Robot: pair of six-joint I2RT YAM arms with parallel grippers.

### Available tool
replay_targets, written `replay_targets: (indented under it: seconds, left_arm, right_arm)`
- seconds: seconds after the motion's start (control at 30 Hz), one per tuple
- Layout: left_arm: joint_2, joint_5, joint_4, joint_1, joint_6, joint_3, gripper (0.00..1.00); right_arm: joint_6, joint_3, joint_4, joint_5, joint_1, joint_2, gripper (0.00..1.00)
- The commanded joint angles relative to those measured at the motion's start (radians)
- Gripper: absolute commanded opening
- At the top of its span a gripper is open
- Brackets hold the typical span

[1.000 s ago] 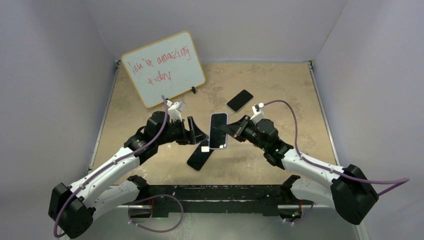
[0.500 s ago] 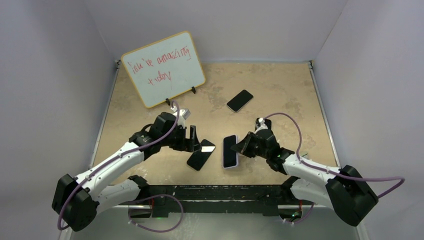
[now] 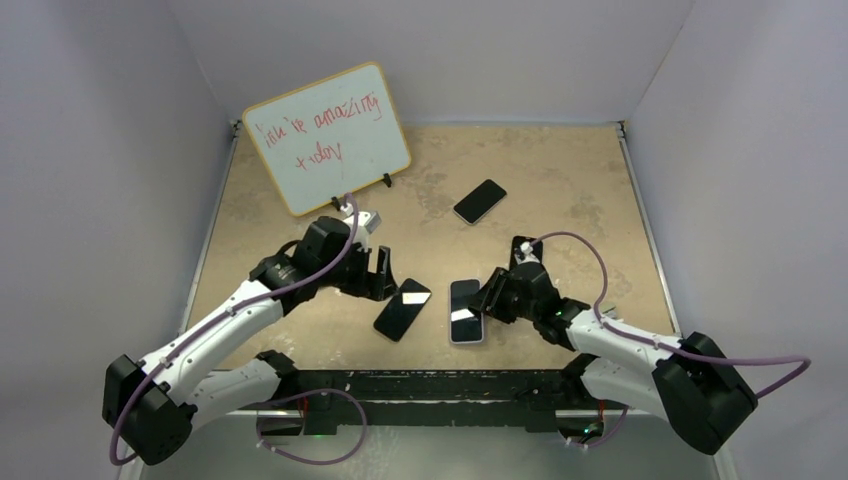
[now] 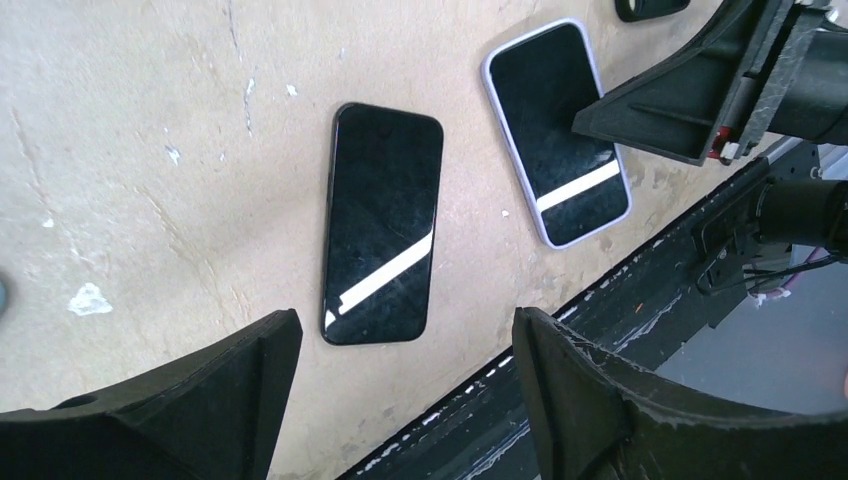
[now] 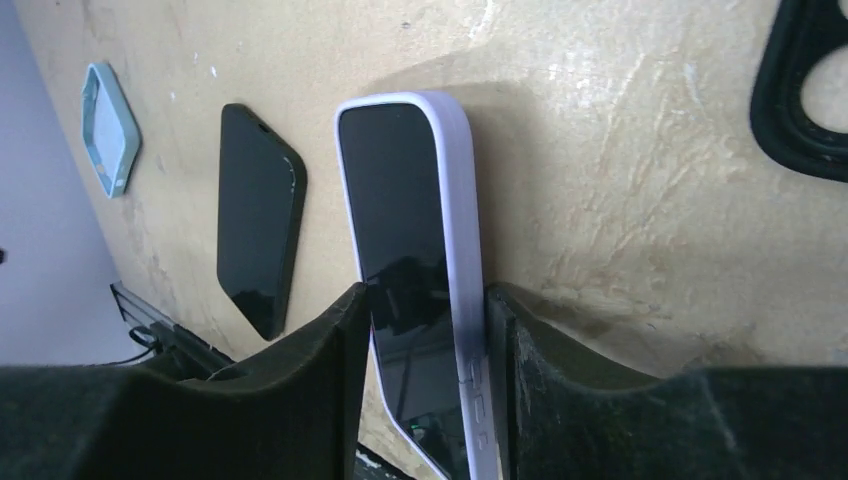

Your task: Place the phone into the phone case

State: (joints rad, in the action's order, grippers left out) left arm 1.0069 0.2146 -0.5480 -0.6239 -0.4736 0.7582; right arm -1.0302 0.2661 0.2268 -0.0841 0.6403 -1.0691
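Between the fingers of right gripper (image 5: 428,345): lilac phone case (image 5: 465,230) with phone (image 5: 400,220) seated inside, dark screen up. Clamps narrow on both long edges of the case, close to its near end, with the side buttons just beside one finger. Rests on counter (image 3: 560,180) and looks flat from the left wrist view; from the right wrist view, cannot tell whether one edge is slightly raised.

Just left of right gripper, clear of its fingers: bare black phone (image 3: 402,309), flat on counter, screen up. Lies beside the cased unit without touching it. Sits directly ahead of left gripper (image 4: 400,400), in line with the gap between its two fingers but beyond their tips.

At left gripper: fingers spread wide, nothing held, no contact with any item. The fingertips do not touch the counter.

Well ahead of right gripper, toward the back of the counter: second black phone (image 3: 480,201), flat, screen up, well apart from both arms.

Beyond left gripper, at back left: whiteboard (image 3: 328,137), propped on small feet and tilted, with red handwriting across its face.
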Motion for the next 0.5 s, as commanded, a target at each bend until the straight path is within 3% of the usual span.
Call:
replay_targets:
  seconds: [0.0, 0.23, 0.47]
  left_arm:
    - [-0.038, -0.023, -0.031, -0.002, 0.092, 0.083, 0.8]
    - [-0.08, -0.065, -0.062, -0.001, 0.154, 0.103, 0.8]
    - [-0.166, -0.138, -0.039, -0.002, 0.122, 0.068, 0.8]
  right_arm:
    - [-0.02, 0.084, -0.112, 0.078, -0.001, 0.043, 0.5]
    - [-0.079, 0.232, -0.273, 0.25, -0.002, 0.021, 0.68]
    - [-0.15, 0.43, -0.369, 0.493, -0.006, -0.156, 0.92]
